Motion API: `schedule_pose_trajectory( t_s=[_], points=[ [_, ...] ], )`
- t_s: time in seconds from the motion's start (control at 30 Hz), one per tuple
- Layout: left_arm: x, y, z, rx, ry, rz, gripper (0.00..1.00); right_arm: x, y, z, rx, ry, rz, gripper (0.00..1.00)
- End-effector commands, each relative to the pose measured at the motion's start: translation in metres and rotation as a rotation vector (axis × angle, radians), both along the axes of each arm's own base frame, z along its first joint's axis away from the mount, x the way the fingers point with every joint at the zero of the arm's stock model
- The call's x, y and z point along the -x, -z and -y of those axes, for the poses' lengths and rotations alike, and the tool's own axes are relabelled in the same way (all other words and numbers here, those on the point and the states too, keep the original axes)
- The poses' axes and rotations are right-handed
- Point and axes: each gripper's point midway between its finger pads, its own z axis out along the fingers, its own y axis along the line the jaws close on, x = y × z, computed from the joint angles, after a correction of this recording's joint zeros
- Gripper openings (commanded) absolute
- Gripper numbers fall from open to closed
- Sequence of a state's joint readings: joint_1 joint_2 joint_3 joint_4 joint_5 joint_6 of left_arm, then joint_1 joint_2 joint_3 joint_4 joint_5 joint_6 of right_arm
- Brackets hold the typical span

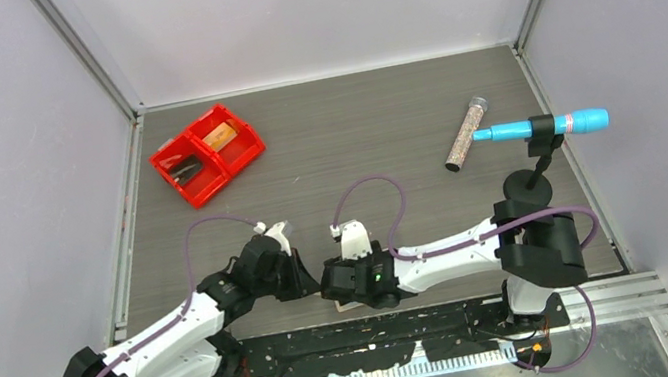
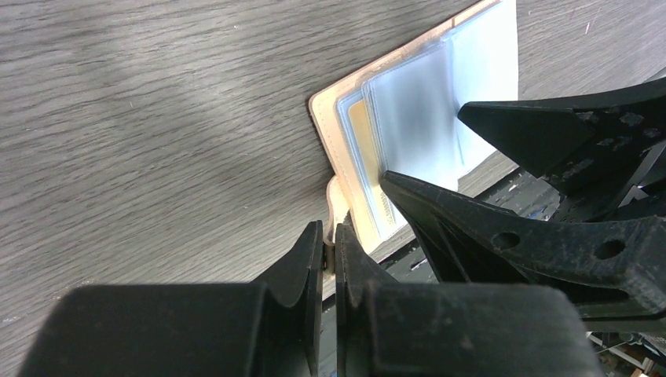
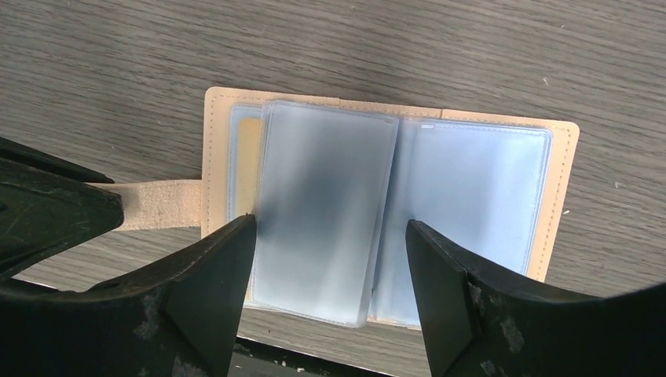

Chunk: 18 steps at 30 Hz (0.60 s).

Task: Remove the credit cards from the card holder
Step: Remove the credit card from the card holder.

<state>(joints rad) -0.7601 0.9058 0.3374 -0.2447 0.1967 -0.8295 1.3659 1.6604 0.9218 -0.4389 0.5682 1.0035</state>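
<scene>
1. The left claw point(image 2: 330, 236) is pinched shut on the strap point(image 3: 157, 204) of the card holder point(image 3: 479, 204), seemingly anchoring it.
2. The right claw point(image 3: 330, 222) gapes wide over the holder, straddling a pale bluish clear sleeve point(image 3: 345, 290), presumably to grip it.

The top camera is fixed high behind the near edge of the desk point(image 1: 352, 135), tilted down toward the far edge, covering the whole desk. Each wrist camera looks steeply down past its own jaws, close to the desk at mid near edge. Both share the open card holder point(image 3: 562, 169), seen from opposite sides
</scene>
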Motion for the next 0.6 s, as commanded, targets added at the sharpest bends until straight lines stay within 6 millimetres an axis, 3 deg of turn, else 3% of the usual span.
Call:
schedule_pose_trajectory(
  t_s=[0.0, 0.57],
  points=[
    [-0.001, -0.001, -0.002, -0.009, 0.003, 0.028, 0.0, -0.009, -0.018, 0.009, 0.006, 0.043, 0.062, 0.76],
    [-0.002, 0.002, -0.006, -0.031, -0.002, 0.028, 0.0, -0.007, -0.035, 0.012, -0.037, 0.041, 0.078, 0.75]
  ],
)
